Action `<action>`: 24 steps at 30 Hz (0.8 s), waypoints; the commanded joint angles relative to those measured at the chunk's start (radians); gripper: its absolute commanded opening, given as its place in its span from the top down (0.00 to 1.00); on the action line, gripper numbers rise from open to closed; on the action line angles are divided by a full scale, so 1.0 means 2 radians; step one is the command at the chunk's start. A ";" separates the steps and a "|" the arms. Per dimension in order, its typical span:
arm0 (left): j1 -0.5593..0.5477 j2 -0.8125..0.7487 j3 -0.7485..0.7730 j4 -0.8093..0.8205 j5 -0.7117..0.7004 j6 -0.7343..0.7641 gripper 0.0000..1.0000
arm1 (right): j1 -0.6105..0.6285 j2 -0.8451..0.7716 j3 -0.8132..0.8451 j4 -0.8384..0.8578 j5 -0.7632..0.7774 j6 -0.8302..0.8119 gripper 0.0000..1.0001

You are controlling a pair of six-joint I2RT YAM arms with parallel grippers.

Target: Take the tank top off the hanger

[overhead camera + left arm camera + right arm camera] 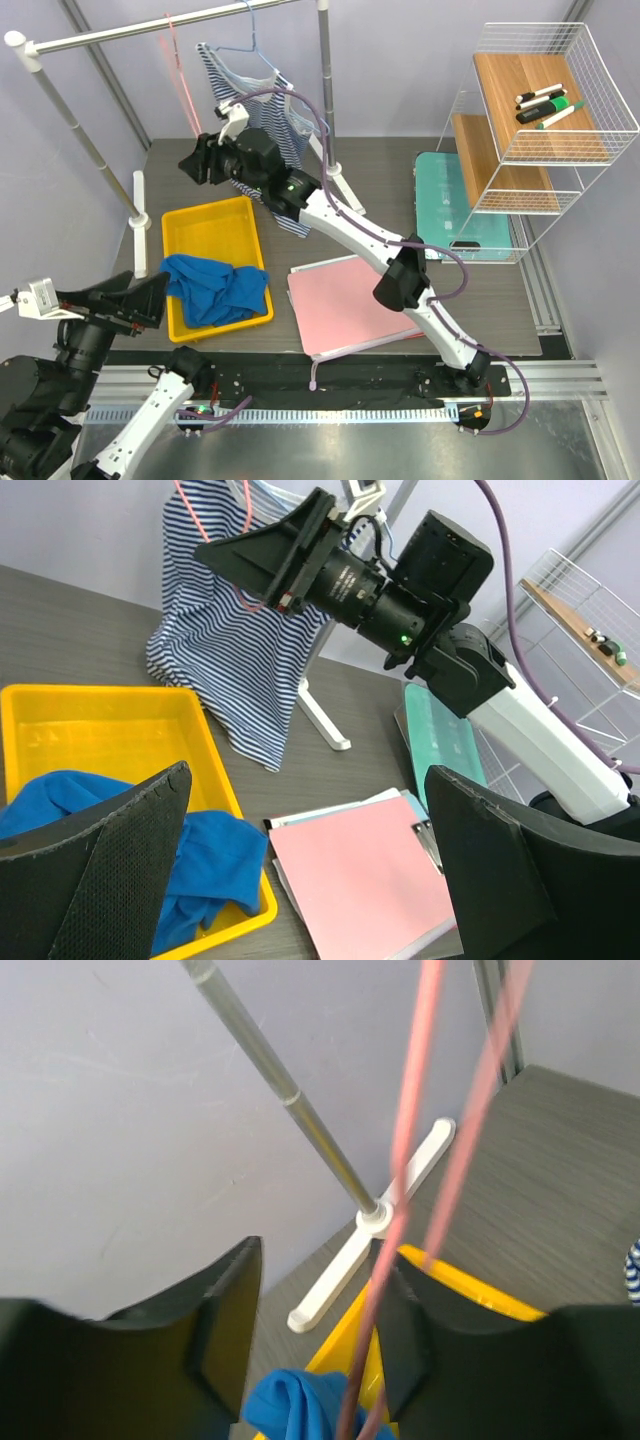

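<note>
Tabletop (380, 170): dark wood grain, filling the middle of the overhead view.
Rack (100, 28): silver rail across the upper left.
Tank top (222, 75): blue-and-white stripes, hanging from the rail on a blue hanger (254, 45), upper centre, partly behind the right arm.
Yellow bin (205, 220): left of centre, with a blue cloth (215, 285) inside.
Right claw (197, 165): fingers spread, at the tank top's left edge. The wires of a pink hanger (400, 1160) cross the gap, unpinched.
Left claw (135, 300): fingers wide apart, empty, lower left beside the bin.
</note>
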 commanded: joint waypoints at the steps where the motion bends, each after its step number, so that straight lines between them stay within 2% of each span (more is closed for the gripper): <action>1: 0.000 0.035 0.019 -0.016 0.037 -0.009 0.01 | 0.004 -0.050 -0.022 -0.015 0.010 -0.013 0.38; 5: 0.000 0.058 0.040 -0.041 0.058 -0.026 0.00 | 0.004 -0.093 -0.068 -0.046 0.018 -0.022 0.31; 6: 0.000 0.059 0.044 -0.045 0.063 -0.032 0.00 | 0.005 -0.102 -0.073 -0.057 0.018 -0.023 0.25; 8: 0.000 0.065 0.052 -0.050 0.084 -0.045 0.00 | 0.007 -0.131 -0.088 -0.092 0.018 -0.029 0.21; 12: 0.000 0.075 0.053 -0.050 0.139 -0.089 0.00 | 0.028 -0.207 -0.160 -0.135 0.073 -0.039 0.16; 13: 0.000 0.076 0.049 -0.044 0.150 -0.096 0.00 | 0.031 -0.228 -0.181 -0.138 0.083 -0.041 0.01; 19: 0.000 0.111 0.036 0.005 0.204 -0.133 0.00 | 0.052 -0.389 -0.383 -0.148 0.128 -0.029 0.00; 24: 0.000 0.190 0.047 0.081 0.254 -0.154 0.01 | 0.053 -0.528 -0.493 -0.163 0.173 -0.010 0.00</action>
